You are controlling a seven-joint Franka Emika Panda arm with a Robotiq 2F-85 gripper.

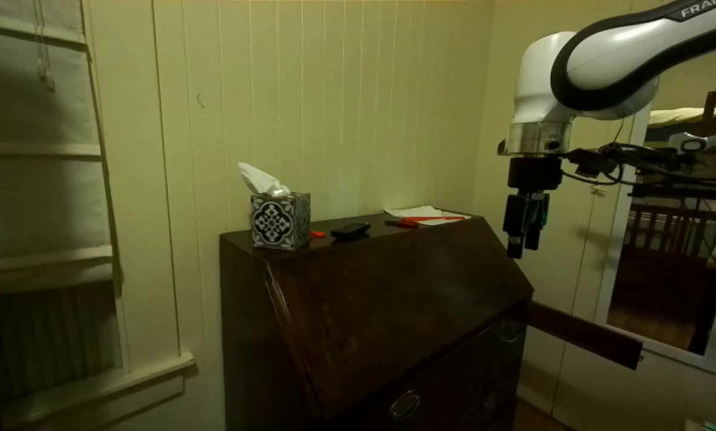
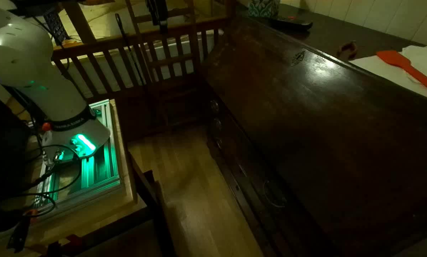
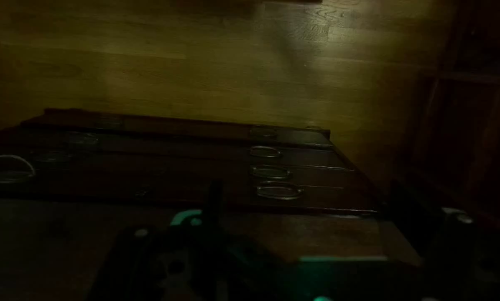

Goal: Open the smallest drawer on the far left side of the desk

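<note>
The dark brown slant-front desk (image 1: 406, 305) shows in both exterior views (image 2: 335, 142), with its sloping panel shut. In the wrist view the desk (image 3: 329, 238) shows dimly, with several oval drawer handles (image 3: 279, 190) above the sloping panel. The smallest drawer at the left end is too dark to make out. A narrow board (image 1: 585, 335) with a small knob projects from the desk's right end in an exterior view. My gripper (image 1: 523, 244) points down, above the front of the desk. In the wrist view my gripper (image 3: 315, 198) is open and empty, fingers wide apart.
A tissue box (image 1: 280, 221), a black handset (image 1: 350, 230), papers (image 1: 421, 213) and a red spatula (image 2: 410, 67) lie on the desk top. A wooden bunk bed (image 2: 120, 64) stands beyond the desk's end. The robot's base (image 2: 74, 139) stands across a floor strip (image 2: 177, 185).
</note>
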